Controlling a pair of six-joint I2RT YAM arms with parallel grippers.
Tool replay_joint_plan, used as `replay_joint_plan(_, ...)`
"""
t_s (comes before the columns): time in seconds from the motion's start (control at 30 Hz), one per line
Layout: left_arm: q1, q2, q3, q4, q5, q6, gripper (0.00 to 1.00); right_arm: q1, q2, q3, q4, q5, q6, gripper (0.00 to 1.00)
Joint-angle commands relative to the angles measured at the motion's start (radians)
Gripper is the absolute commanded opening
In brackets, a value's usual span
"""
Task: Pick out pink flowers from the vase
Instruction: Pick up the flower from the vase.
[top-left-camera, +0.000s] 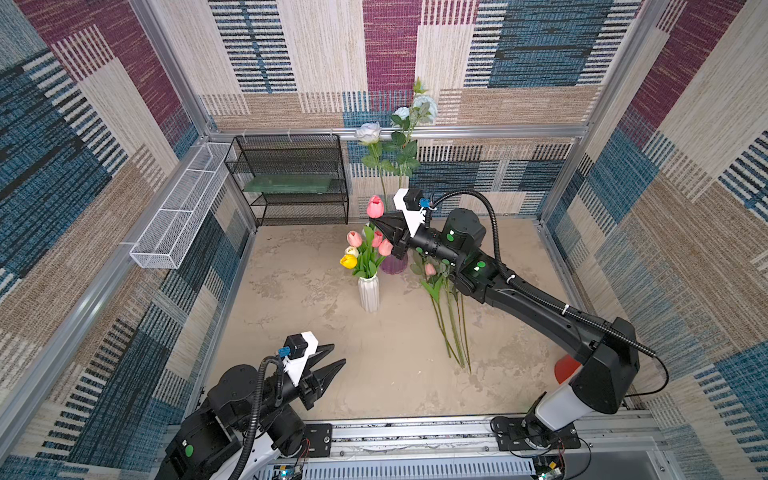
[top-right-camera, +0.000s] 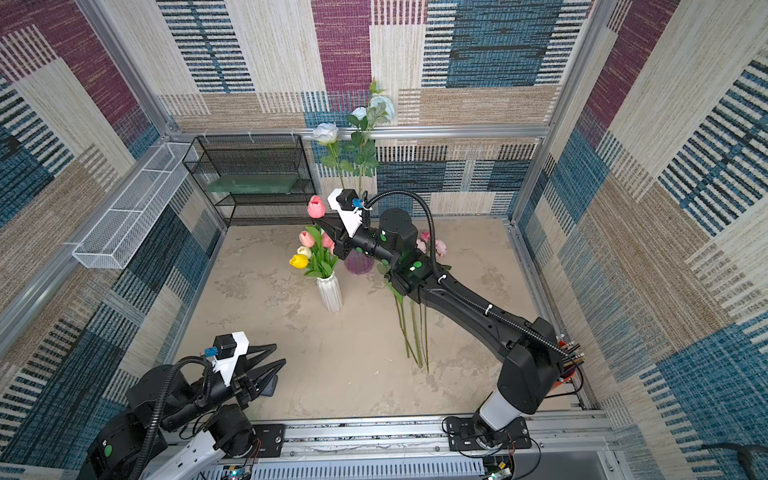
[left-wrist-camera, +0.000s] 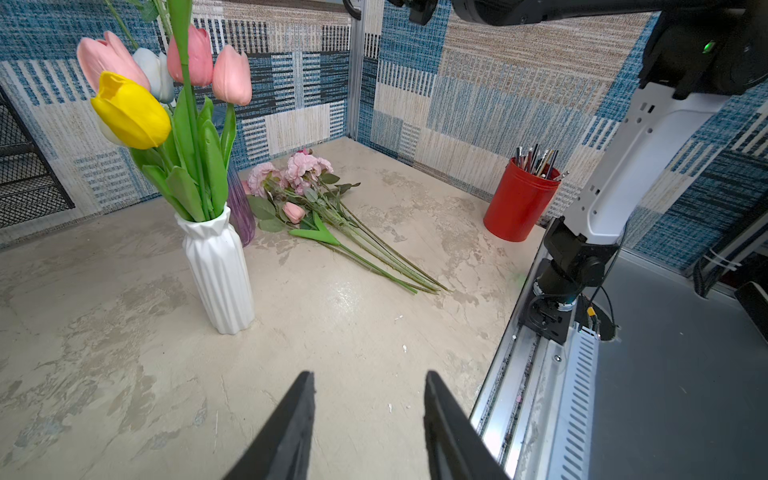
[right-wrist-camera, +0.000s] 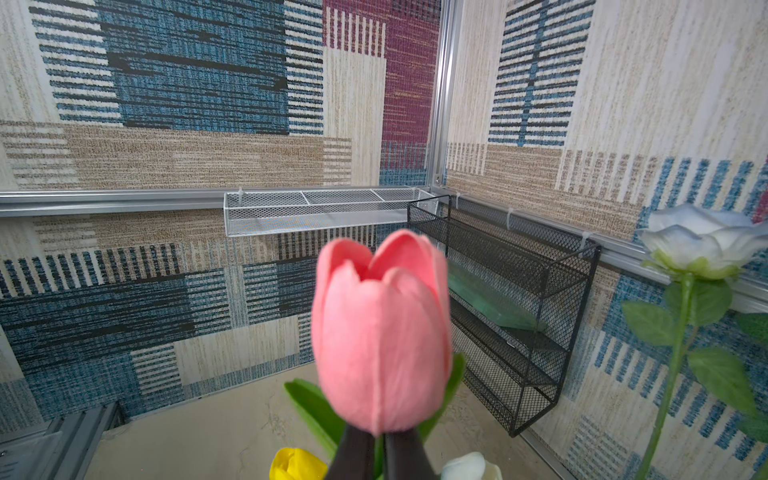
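Observation:
A white ribbed vase (top-left-camera: 369, 293) (left-wrist-camera: 218, 270) holds pink tulips (top-left-camera: 354, 238) (left-wrist-camera: 231, 75) with a yellow tulip (left-wrist-camera: 131, 112) and a white one. My right gripper (top-left-camera: 376, 222) (right-wrist-camera: 379, 440) is shut on the green stem just under one pink tulip (top-left-camera: 375, 206) (right-wrist-camera: 380, 332), which is raised above the bunch. Its long stem (left-wrist-camera: 187, 83) runs down into the vase's neck. More pink flowers (left-wrist-camera: 291, 170) (top-right-camera: 432, 245) lie on the table right of the vase, partly under the right arm. My left gripper (top-left-camera: 338, 354) (left-wrist-camera: 369, 376) hovers open and empty near the front left.
A purple vase (top-left-camera: 394, 264) with pale blue-white roses (top-left-camera: 368, 132) stands just behind the white vase. A black mesh rack (top-left-camera: 291, 183) and a white mesh basket (top-left-camera: 178, 212) hang on the far and left walls. A red cup of pens (left-wrist-camera: 519, 203) sits at the right edge.

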Motion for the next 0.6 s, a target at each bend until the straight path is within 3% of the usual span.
replay_joint_plan(0.0,0.001,-0.005,0.004,0.010,0.001,0.011,0.45,0.001,-0.019,0.026,-0.018,-0.022,-0.015,0.05)
replay_joint_plan(0.33,0.001,0.000,0.022,0.019,-0.057,0.030,0.46,0.024,-0.106,0.147,-0.122,-0.079,0.000,0.06)
replay_joint_plan(0.57,0.001,0.071,0.086,0.061,-0.054,0.113,0.46,0.086,-0.207,0.129,-0.153,-0.066,-0.016,0.06)
